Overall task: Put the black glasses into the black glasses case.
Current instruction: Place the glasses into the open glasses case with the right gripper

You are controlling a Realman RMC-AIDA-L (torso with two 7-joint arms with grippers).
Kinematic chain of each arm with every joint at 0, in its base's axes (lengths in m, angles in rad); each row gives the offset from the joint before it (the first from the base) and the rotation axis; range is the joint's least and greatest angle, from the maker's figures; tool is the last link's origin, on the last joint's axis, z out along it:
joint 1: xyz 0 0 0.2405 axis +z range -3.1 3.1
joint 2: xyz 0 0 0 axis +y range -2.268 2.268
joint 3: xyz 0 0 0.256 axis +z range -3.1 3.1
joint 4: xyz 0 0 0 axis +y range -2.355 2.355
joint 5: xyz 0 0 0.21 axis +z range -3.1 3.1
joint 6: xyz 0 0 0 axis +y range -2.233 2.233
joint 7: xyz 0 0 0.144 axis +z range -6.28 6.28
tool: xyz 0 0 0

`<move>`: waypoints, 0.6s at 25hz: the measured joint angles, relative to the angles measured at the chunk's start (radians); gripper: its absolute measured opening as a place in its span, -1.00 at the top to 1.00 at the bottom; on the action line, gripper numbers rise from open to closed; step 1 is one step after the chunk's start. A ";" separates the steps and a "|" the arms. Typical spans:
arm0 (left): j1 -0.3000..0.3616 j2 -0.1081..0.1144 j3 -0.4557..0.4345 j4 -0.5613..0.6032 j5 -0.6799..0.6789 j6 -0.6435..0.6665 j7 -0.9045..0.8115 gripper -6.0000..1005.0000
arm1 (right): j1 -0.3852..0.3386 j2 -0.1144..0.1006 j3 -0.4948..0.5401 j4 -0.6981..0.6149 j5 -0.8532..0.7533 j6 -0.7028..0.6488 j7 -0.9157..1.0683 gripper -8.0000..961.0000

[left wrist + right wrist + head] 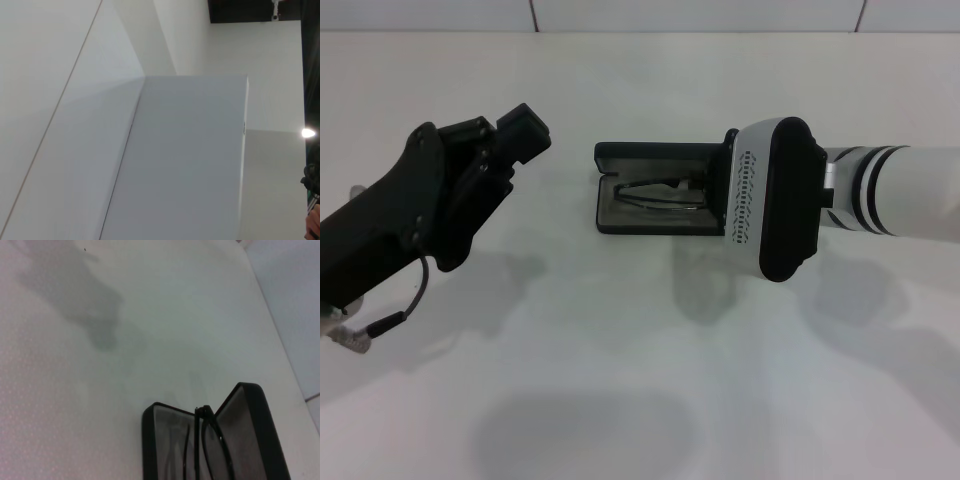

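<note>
The black glasses case lies open at the table's middle, with its lid standing at the far side. The black glasses lie folded inside its lower half. In the right wrist view the case shows open with the glasses resting in it. My right gripper's white and black wrist housing hangs over the case's right end and hides its fingers. My left gripper is raised off the table at the left, apart from the case and holding nothing that shows.
The white table runs to a tiled wall at the back. A loose cable hangs from my left arm. The left wrist view shows mostly white walls and a white panel.
</note>
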 joint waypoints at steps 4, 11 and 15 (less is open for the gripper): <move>0.006 0.000 0.000 0.000 0.000 0.000 0.001 0.89 | 0.001 0.000 -0.001 0.001 0.000 0.001 0.000 0.82; 0.006 0.000 0.000 0.000 0.001 -0.002 0.002 0.89 | -0.007 0.000 -0.001 -0.005 -0.002 0.003 0.004 0.78; 0.008 0.000 0.000 0.000 0.001 -0.002 0.002 0.89 | -0.010 0.000 -0.010 -0.007 -0.002 0.011 0.019 0.74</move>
